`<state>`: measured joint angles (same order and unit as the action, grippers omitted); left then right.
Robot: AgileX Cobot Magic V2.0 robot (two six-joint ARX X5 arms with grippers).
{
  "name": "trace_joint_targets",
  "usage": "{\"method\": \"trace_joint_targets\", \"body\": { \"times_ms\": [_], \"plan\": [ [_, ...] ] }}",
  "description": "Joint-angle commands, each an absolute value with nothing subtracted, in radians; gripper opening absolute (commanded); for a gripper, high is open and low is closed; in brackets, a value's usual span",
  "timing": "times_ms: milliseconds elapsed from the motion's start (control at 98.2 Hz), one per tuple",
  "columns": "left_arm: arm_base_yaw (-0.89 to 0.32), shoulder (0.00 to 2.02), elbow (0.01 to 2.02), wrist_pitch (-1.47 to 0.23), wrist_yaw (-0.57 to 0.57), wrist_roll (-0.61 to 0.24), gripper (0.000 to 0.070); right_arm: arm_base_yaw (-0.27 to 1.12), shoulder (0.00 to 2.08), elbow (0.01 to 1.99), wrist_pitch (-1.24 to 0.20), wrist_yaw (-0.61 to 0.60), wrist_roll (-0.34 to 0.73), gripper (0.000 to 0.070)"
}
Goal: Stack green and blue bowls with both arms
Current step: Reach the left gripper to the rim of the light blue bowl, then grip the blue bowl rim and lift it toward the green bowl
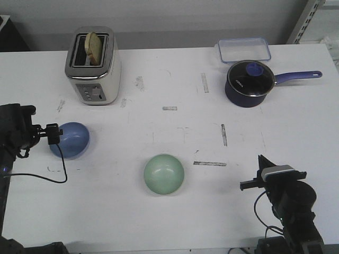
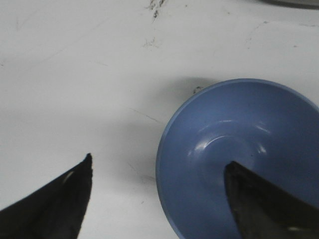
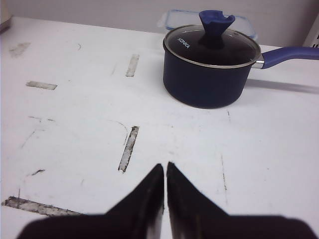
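On the white, scuffed bench [image 1: 175, 79] a light periwinkle blue smooth round bowl [image 1: 71, 139] sits near the left edge, tilted slightly, and a pale mint green smooth round bowl [image 1: 164, 174] rests upright in the middle foreground, well apart from the blue one. The black jointed left arm [image 1: 16, 132] reaches in from the left edge. Its end effector [image 2: 158, 191] is spread apart over the blue bowl's rim: one dark finger [image 2: 264, 204] shows against the bowl's interior, the other is over the bare bench outside it, clear of the bowl, and whether the first touches the bowl cannot be told. The black right arm [image 1: 288, 203] stands at the lower right of the front view, away from both bowls. Its end effector [image 3: 165, 172] has its two dark fingertips pressed together, holding nothing, and points toward a dark blue saucepan with a glass lid and long blue handle [image 3: 209, 67] farther back on the right. A clear plastic lidded container [image 1: 244, 50] lies just behind the saucepan. At the back left stands a cream and chrome toaster [image 1: 93, 66] with a slice of bread [image 1: 95, 48] in one slot.
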<state>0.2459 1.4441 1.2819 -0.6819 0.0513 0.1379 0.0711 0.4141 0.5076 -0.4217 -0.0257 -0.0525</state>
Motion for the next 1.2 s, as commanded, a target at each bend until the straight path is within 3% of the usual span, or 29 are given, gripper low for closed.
{"method": "trace_joint_targets", "body": {
  "times_ms": [0, 112, 275, 418, 550, 683, 1008, 1192],
  "plan": [
    [0.249, 1.489, 1.301, -0.68, 0.053, 0.107, 0.0612, 0.073, 0.421, 0.508, -0.417, -0.025, -0.057, 0.0],
    [0.25, 1.549, 1.301, -0.683, 0.053, 0.057, 0.0609, 0.073, 0.421, 0.508, -0.417, -0.025, -0.057, 0.0],
    [0.25, 1.621, 1.301, -0.687, 0.053, 0.056, 0.0581, 0.073, 0.421, 0.508, -0.418, -0.025, -0.058, 0.0],
    [0.25, 1.655, 1.301, -0.691, 0.053, 0.056, 0.041, 0.073, 0.421, 0.508, -0.419, -0.025, -0.058, 0.0],
    [0.25, 1.656, 1.301, -0.68, 0.053, 0.057, 0.0181, 0.073, 0.421, 0.508, -0.42, -0.025, -0.057, 0.0],
    [0.25, 1.656, 1.301, -0.687, 0.053, 0.056, 0.0, 0.073, 0.421, 0.508, -0.42, -0.025, -0.058, 0.0],
    [0.249, 1.654, 1.315, -0.681, 0.053, 0.054, 0.0, 0.073, 0.421, 0.508, -0.42, -0.025, -0.058, 0.0],
    [0.243, 1.625, 1.382, -0.69, 0.07, -0.018, 0.0, 0.073, 0.421, 0.508, -0.42, -0.025, -0.058, 0.0]
  ]
}}
